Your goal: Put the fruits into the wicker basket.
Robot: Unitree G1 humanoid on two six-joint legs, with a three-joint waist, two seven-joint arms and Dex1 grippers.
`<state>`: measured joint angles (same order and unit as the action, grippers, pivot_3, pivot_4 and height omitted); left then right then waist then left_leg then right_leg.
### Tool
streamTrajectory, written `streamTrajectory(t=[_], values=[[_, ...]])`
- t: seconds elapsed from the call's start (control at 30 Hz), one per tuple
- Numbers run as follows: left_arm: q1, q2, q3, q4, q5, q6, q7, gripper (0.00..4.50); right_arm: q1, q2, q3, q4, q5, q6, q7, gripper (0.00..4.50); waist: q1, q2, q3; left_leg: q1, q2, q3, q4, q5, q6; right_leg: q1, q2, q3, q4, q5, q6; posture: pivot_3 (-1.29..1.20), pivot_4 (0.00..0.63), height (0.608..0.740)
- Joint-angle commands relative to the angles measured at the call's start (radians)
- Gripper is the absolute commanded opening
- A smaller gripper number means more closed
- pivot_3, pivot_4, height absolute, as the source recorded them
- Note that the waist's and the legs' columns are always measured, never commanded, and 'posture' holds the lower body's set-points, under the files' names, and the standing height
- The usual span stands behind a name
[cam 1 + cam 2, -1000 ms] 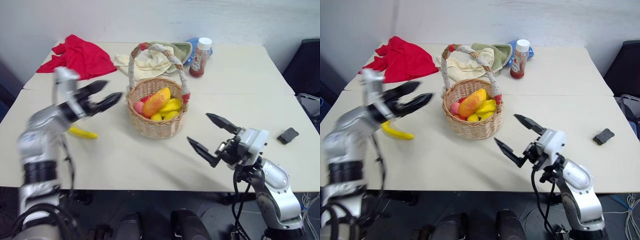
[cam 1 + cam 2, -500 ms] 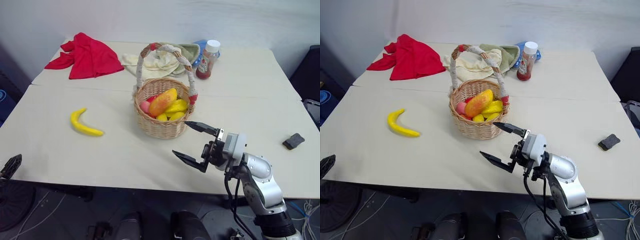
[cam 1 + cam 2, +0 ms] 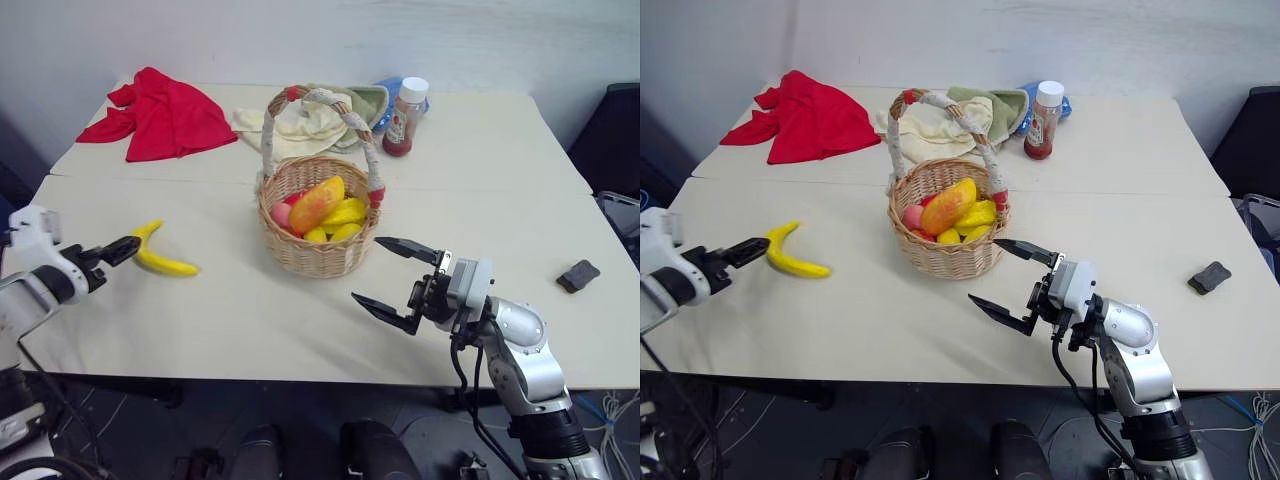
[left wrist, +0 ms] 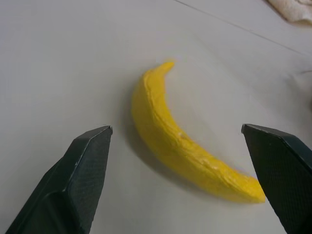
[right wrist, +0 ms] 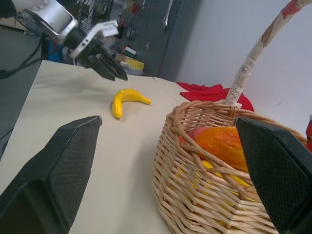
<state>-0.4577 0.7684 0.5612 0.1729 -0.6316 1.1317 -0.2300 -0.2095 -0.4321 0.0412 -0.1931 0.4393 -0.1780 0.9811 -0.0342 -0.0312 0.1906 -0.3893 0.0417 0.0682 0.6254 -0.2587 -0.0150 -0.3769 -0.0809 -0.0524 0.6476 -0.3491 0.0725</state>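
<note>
A curved yellow banana lies on the table left of the wicker basket. The basket holds an orange-red mango on top of other yellow and pink fruits. My left gripper is well above the table's left side, open, and points at the banana from just short of it. In the left wrist view the banana lies between the spread fingers, untouched. My right gripper hovers open and empty just in front of the basket's right side.
A red cloth lies at the back left. Pale and green cloths are bunched behind the basket, with a white-capped sauce bottle beside them. A small black object sits near the table's right edge.
My left arm came away from beside the basket, dropped out of sight to the left, and is now moving well above the table, facing the banana. The right gripper stays open in nearly the same place.
</note>
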Motion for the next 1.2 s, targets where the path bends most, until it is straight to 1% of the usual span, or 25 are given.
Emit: streamTrajectory(t=[0.03,0.13,0.23,0.37,0.5,0.57,0.6,0.7,0.73,0.8,0.9,0.97,1.03,1.1,1.2], values=[[-0.069,0.021,-0.073,0.071,0.058,-0.025,-0.014,4.47,0.019,-0.007,-0.018,-0.047,0.001,-0.013,-0.014,4.5,0.004,0.0,0.0,0.0,0.0,0.0,0.0,0.0,0.0,0.0,0.0,0.0,0.0,0.0,0.0,0.0,0.15,0.74],[-0.109,0.011,-0.161,0.155,0.111,-0.068,-0.055,4.47,0.037,-0.007,-0.027,-0.062,-0.004,-0.01,-0.032,4.5,0.007,0.0,0.0,0.0,0.001,0.0,0.001,0.0,0.0,0.0,0.0,0.0,0.0,0.0,0.0,0.0,0.15,0.74],[-0.16,-0.006,-0.198,0.268,0.152,-0.123,-0.077,3.91,0.051,-0.006,-0.028,-0.074,-0.01,-0.011,-0.043,4.5,0.009,0.0,0.0,0.0,0.0,0.0,0.002,0.0,0.0,0.0,0.0,0.0,0.001,0.0,0.0,0.0,0.15,0.74],[-0.225,-0.012,-0.231,0.352,0.18,-0.158,-0.13,2.64,0.068,-0.009,-0.038,-0.086,-0.018,-0.013,-0.061,4.5,0.01,0.0,0.0,0.001,0.0,0.0,0.003,0.0,-0.001,0.0,0.0,0.0,0.004,0.0,0.0,0.0,0.15,0.74],[-0.263,0.024,-0.238,0.387,0.205,-0.194,-0.174,1.38,0.084,-0.02,-0.052,-0.095,-0.023,-0.015,-0.075,4.5,0.01,0.0,0.0,0.0,0.0,0.0,0.004,0.0,-0.001,0.0,0.0,0.0,0.004,0.0,0.0,0.0,0.15,0.74],[-0.251,0.057,-0.286,0.273,0.205,-0.235,-0.275,0.84,0.096,-0.029,-0.068,-0.101,-0.029,-0.015,-0.087,4.5,0.01,0.0,0.0,0.0,0.0,0.0,0.003,0.001,-0.001,0.0,0.0,0.0,0.004,0.0,0.0,0.0,0.15,0.74],[-0.251,0.062,-0.299,0.209,0.189,-0.259,-0.327,0.68,0.102,-0.033,-0.079,-0.103,-0.032,-0.015,-0.097,4.5,0.009,-0.001,0.001,-0.001,0.0,0.0,0.003,0.001,-0.002,0.0,0.0,0.0,0.004,0.0,0.0,0.0,0.15,0.74],[-0.254,0.056,-0.311,0.083,0.145,-0.314,-0.446,0.68,0.116,-0.041,-0.102,-0.108,-0.036,-0.014,-0.119,4.5,0.01,-0.002,0.001,-0.002,0.001,0.0,0.003,0.002,-0.003,-0.001,0.0,0.0,0.002,0.0,0.0,0.0,0.15,0.74],[-0.267,0.04,-0.321,0.025,0.126,-0.341,-0.489,0.68,0.125,-0.043,-0.111,-0.113,-0.038,-0.012,-0.13,4.5,0.01,-0.002,0.001,-0.002,0.0,0.0,0.003,0.002,-0.003,0.0,0.0,0.0,0.002,0.0,0.0,0.0,0.15,0.74],[-0.3,-0.002,-0.351,-0.06,0.093,-0.383,-0.556,0.68,0.143,-0.046,-0.126,-0.122,-0.045,-0.009,-0.146,4.5,0.014,-0.002,0.001,-0.001,0.0,0.0,0.003,0.002,-0.003,0.0,0.0,0.001,0.002,0.0,0.0,0.0,0.15,0.74],[-0.38,-0.111,-0.435,-0.118,0.098,-0.382,-0.545,0.68,0.165,-0.049,-0.139,-0.138,-0.055,-0.008,-0.167,4.5,0.032,-0.001,0.001,-0.002,0.0,0.0,0.004,0.002,-0.003,0.0,0.0,0.001,0.002,0.0,0.0,0.0,0.15,0.74],[-0.457,-0.21,-0.475,-0.101,0.116,-0.391,-0.5,0.68,0.175,-0.046,-0.141,-0.152,-0.061,-0.004,-0.184,4.5,0.035,-0.001,0.001,-0.002,-0.001,0.002,0.005,0.002,-0.002,0.001,0.0,0.002,0.002,0.0,0.0,0.0,0.15,0.74],[-0.534,-0.298,-0.478,-0.043,0.124,-0.374,-0.433,0.68,0.185,-0.043,-0.14,-0.168,-0.066,0.0,-0.197,4.5,0.035,-0.001,0.001,-0.002,-0.001,0.002,0.006,0.002,-0.002,0.001,0.001,0.002,0.002,0.0,0.001,0.0,0.15,0.74],[-0.593,-0.36,-0.481,0.038,0.142,-0.338,-0.369,0.68,0.197,-0.041,-0.137,-0.183,-0.069,0.005,-0.209,4.5,0.029,-0.001,0.001,-0.002,-0.001,0.002,0.006,0.002,-0.002,0.001,0.002,0.002,0.002,0.001,0.001,0.0,0.15,0.74],[-0.641,-0.398,-0.537,0.151,0.209,-0.343,-0.342,0.68,0.215,-0.042,-0.135,-0.204,-0.072,0.008,-0.222,4.5,0.026,-0.001,0.002,0.0,0.0,0.004,0.005,0.002,-0.002,0.0,0.004,0.004,0.003,0.0,0.002,0.0,0.15,0.74]])
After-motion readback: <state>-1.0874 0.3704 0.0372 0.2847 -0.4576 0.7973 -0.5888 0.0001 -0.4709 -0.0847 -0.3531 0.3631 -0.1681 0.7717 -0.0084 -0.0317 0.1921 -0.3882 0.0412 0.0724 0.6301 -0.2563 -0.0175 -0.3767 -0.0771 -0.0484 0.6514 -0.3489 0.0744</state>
